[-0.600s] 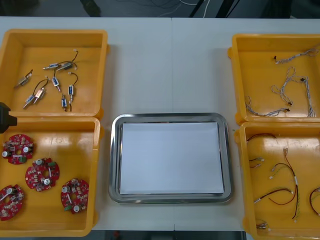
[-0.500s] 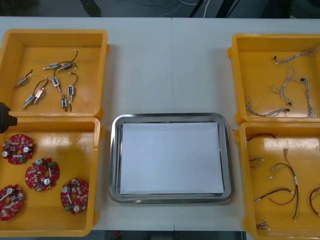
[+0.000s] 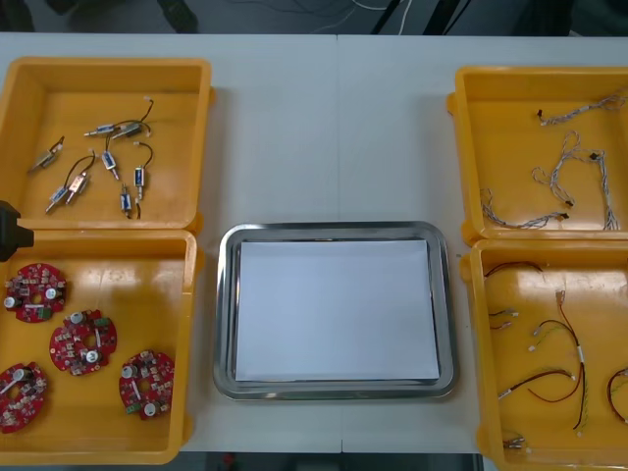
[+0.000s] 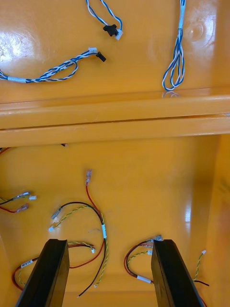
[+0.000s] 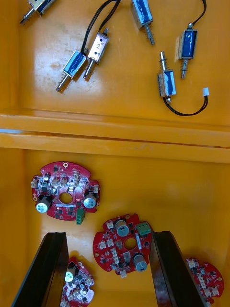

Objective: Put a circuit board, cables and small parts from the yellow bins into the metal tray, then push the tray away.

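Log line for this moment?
left gripper: open over round red circuit boards | right gripper: open over red-and-yellow cables | shiny metal tray: nothing loaded

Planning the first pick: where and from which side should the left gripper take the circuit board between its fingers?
Probably its round rim, opposite edges, from straight above: the circuit board lies flat in the yellow bin, components up, apart from its neighbours. The left gripper hangs open over it.

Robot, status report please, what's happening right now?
Left gripper open above circuit boards. Right gripper open above red and yellow cables. Metal tray unloaded. Nothing in the way.
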You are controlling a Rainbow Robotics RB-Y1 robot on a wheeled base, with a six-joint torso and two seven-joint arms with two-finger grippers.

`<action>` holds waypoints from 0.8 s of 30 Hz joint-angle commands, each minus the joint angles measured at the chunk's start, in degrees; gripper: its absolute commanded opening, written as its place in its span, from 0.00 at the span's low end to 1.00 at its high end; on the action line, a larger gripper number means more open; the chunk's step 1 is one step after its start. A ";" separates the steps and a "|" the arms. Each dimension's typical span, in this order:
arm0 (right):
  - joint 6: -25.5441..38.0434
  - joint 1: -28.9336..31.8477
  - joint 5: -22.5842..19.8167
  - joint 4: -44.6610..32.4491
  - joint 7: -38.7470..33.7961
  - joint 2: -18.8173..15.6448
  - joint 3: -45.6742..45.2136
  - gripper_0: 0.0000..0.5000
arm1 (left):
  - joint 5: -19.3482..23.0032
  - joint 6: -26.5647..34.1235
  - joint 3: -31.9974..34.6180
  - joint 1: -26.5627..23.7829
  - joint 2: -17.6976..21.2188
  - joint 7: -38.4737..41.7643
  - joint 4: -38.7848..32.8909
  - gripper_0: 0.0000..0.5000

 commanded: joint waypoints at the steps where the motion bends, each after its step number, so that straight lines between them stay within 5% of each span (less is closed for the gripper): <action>1: 0.15 0.42 0.32 -0.97 -2.77 -1.16 -0.13 1.00 | -0.62 0.26 -0.37 1.04 2.37 4.72 -1.82 1.00; 24: 0.15 0.42 0.32 -0.97 -2.77 -1.16 -0.13 1.00 | -0.62 0.26 -0.37 1.04 2.37 4.72 -1.82 1.00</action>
